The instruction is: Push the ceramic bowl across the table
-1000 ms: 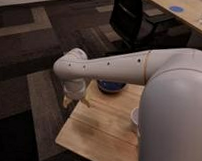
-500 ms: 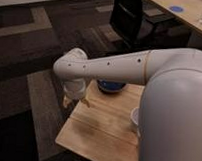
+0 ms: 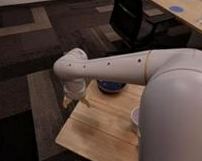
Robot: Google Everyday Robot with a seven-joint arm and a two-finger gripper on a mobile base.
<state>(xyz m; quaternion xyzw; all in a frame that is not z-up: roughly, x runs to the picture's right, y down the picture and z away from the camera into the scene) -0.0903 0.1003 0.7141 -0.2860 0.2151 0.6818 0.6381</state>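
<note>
1. The robot arm is the biggest thing here by far. It's a fat white tube that comes in from the picture's right, runs across above the table and bends down at the wrist.
2. The carpet is dark with paler strips, and it lies behind, left of and below the gripper.
3. The table is light brown wood with plank grain. Most of its top lies in front of the gripper and to the picture's right of it.
4. A black office chair stands well behind the gripper, off to the right.
5. A pale desk fills the far right corner, even further from the gripper than the chair.
6. The gripper hangs from the wrist right at the table's far left corner, high over the edge. It's partly open, and it isn't touching anything (it's just a pale blob with tan tips).
7. The ceramic bowl is dark blue and glossy. It sits on the table's far edge, near the gripper on its right, half tucked under the arm. They aren't touching.
8. A white cup is further right of the gripper and closer to the camera, mostly hidden by the arm.
9. A small blue disc lies on the desk.
</note>
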